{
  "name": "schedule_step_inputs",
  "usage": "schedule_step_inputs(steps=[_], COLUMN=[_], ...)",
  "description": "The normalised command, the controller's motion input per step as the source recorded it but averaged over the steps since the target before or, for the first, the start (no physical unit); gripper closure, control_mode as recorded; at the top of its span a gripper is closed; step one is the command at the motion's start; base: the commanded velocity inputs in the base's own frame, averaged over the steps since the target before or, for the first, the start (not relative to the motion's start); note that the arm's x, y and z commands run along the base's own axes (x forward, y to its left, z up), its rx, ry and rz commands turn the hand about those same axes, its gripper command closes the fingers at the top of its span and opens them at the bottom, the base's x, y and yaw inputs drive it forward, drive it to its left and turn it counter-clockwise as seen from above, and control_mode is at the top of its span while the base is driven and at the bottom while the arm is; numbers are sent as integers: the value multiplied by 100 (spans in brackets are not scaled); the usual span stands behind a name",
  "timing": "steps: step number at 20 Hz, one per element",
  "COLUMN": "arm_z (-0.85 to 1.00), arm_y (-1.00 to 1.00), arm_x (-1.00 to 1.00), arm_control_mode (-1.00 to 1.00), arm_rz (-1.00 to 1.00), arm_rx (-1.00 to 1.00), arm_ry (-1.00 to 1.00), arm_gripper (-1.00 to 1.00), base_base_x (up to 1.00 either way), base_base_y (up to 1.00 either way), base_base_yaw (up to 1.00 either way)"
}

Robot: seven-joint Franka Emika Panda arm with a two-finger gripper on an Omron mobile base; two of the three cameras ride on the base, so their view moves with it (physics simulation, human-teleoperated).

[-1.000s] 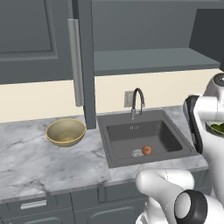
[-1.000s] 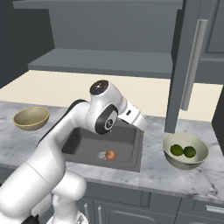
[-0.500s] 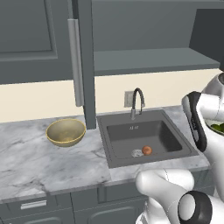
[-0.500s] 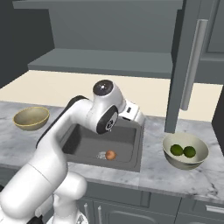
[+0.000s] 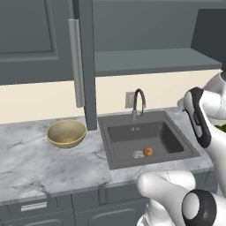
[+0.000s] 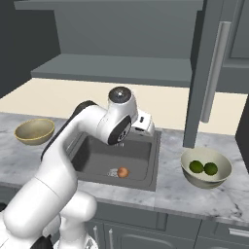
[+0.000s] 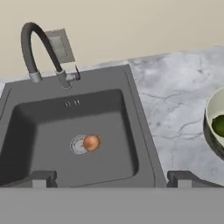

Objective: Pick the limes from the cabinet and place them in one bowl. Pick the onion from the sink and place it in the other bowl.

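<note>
The orange-red onion (image 7: 91, 142) lies on the floor of the dark sink (image 7: 48, 127), beside the silver drain. It also shows as the onion (image 5: 148, 152) and the onion (image 6: 123, 172). My gripper (image 7: 113, 179) hangs well above the sink, open and empty, fingertips wide apart. Two dark green limes (image 6: 196, 167) (image 6: 210, 168) rest in the pale cream bowl (image 6: 204, 181) on the counter right of the sink. The golden-tan bowl (image 5: 66, 133) stands empty to the left of the sink (image 5: 145, 132). The open cabinet shelf (image 5: 154, 62) above is bare.
A curved dark faucet (image 7: 33, 48) rises behind the basin. The cabinet door (image 6: 202, 73) with its silver bar handle (image 6: 214, 73) stands open, edge-on over the counter beside the cream bowl. Grey marble counter (image 5: 31, 163) spreads on both sides.
The arm's upper joints have shifted slightly up and toward the sink. The onion, both limes and both bowls have stayed where they were.
</note>
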Motion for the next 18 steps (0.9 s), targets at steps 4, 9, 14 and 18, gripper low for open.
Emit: schedule_step_inputs(steps=[4, 9, 14, 18], arm_z=[-7, -10, -12, -22], arm_y=[21, 21, 16, 14], arm_x=[1, 1, 0, 0], arm_control_mode=[-100, -100, -100, -100], arm_rz=[18, 17, 3, 7], arm_rx=[6, 1, 3, 6], arm_ry=[16, 33, 25, 4], arm_gripper=[-100, -100, -100, -100], base_base_x=[0, 0, 0, 0], base_base_y=[0, 0, 0, 0], base_base_yaw=[0, 0, 0, 0])
